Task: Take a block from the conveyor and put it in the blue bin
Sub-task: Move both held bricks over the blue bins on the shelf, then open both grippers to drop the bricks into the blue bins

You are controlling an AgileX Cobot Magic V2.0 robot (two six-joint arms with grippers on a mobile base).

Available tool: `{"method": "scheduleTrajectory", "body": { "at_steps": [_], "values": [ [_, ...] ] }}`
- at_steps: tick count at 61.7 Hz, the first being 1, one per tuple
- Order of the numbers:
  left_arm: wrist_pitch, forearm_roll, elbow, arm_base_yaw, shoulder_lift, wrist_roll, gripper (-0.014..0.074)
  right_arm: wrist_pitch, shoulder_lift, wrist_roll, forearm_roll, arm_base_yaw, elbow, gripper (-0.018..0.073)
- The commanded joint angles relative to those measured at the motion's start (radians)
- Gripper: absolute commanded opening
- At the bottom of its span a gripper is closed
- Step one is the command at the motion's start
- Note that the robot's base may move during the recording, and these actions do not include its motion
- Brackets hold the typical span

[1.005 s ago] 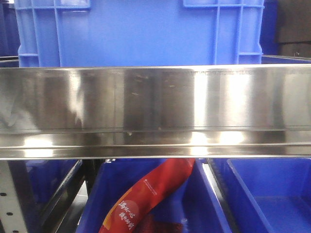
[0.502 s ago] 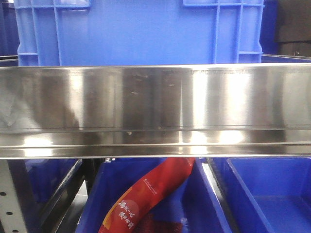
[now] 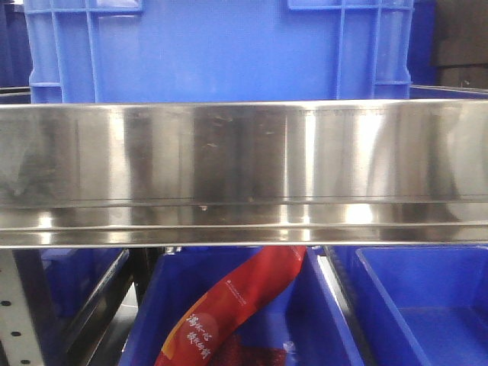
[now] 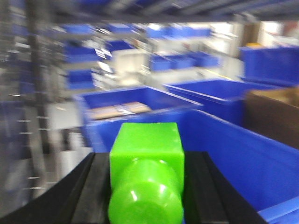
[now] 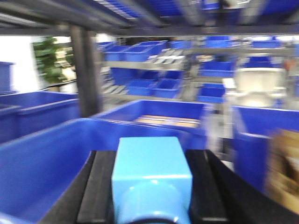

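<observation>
Three views are catalogued. Exterior front view: a brushed stainless-steel panel [image 3: 244, 171] is seen spanning the frame. A large blue plastic crate [image 3: 221, 49] is set behind it and open blue plastic tubs [image 3: 427, 305] below it, with a red printed packet [image 3: 229, 309] lying in the middle one.

Left wrist view, blurred: the left gripper [image 4: 147, 163] is closed on a bright green plastic block [image 4: 145, 144], which is held between black fingers [image 4: 91, 186]. A blue plastic bin [image 4: 243, 149] is seen just beyond.

Right wrist view, blurred: the right gripper [image 5: 150, 163] is closed on a pale blue plastic block [image 5: 152, 161]. A deep blue container [image 5: 42, 158] is seen beside it.
</observation>
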Motion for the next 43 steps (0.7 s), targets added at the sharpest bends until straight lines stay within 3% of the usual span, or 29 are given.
{"method": "scheduleTrajectory", "body": {
  "at_steps": [1, 11, 21, 28, 32, 39, 43],
  "values": [
    [-0.01, -0.005, -0.067, -0.065, 0.103, 0.004, -0.0111, -0.034, 0.086, -0.005, 0.003, 0.055, -0.073, -0.0162],
    [-0.036, -0.005, -0.18, -0.148, 0.274, 0.004, -0.0111, -0.059, 0.259, -0.005, 0.003, 0.153, -0.19, -0.0162],
    [-0.048, -0.005, -0.233, -0.179, 0.407, 0.004, -0.0105, -0.069, 0.407, -0.005, 0.003, 0.194, -0.255, -0.0162],
    [-0.048, -0.015, -0.235, -0.179, 0.463, 0.004, 0.0001, -0.069, 0.475, -0.005, 0.003, 0.194, -0.261, -0.0142],
    [-0.05, -0.015, -0.235, -0.179, 0.487, 0.004, 0.0122, -0.069, 0.504, -0.005, 0.003, 0.194, -0.261, -0.0055],
    [-0.053, -0.015, -0.235, -0.179, 0.502, 0.004, 0.032, -0.077, 0.535, -0.005, 0.003, 0.194, -0.261, 0.0237],
    [-0.053, -0.015, -0.235, -0.179, 0.502, 0.004, 0.0386, -0.077, 0.544, -0.005, 0.003, 0.194, -0.261, 0.037]
  ]
}}
